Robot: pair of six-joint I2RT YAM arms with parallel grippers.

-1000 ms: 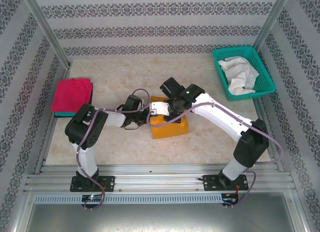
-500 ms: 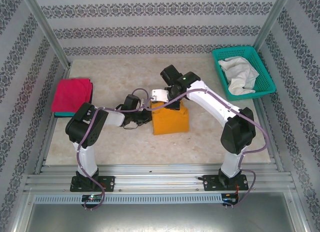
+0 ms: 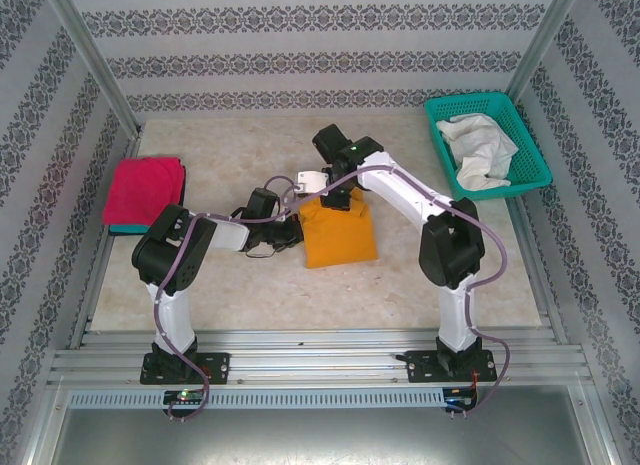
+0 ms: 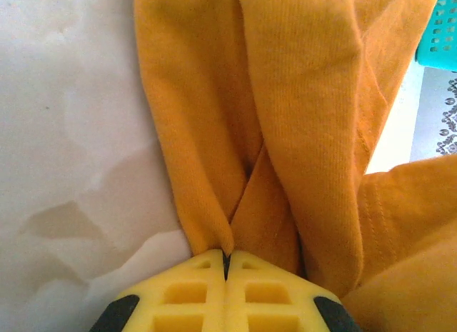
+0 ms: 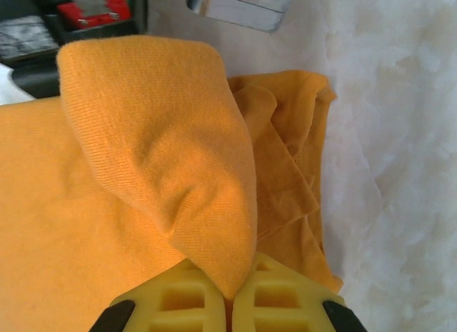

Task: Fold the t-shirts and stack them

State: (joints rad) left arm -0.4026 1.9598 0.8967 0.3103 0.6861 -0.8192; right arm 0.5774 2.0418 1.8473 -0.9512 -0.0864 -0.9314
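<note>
1. The mustard-orange t-shirt [image 3: 340, 237] lies partly folded near the middle of the tabletop [image 3: 430, 275], between the two arms. In the top view it forms a roughly square bundle.
2. The left hand [image 4: 226, 264] is at the shirt's left edge. Its yellow pads are pressed together with no gap, pinching a fold of orange cloth at the very tips.
3. From that pinch, the left wrist view shows two layers of the shirt fanning away in long overlapping folds. Pale marbled tabletop shows to the left of them.
4. The right hand [image 5: 230, 298] is at the far side of the shirt. It is clamped on a rounded flap of the same orange fabric, which rises out of the closed pads and stands up above the rest of the garment.
5. Under that flap, the right wrist view shows the shirt spread flat on the left. Several thin layered edges are bunched on the right, where the cloth meets the tabletop.
6. A folded magenta t-shirt [image 3: 146, 187] sits at the left edge of the tabletop, well apart from the orange one. It rests on a teal t-shirt [image 3: 123, 228], of which just a narrow edge shows along the near side.
7. A teal lattice basket [image 3: 530, 135] stands at the far right corner with a crumpled white cloth [image 3: 478, 150] in it.
</note>
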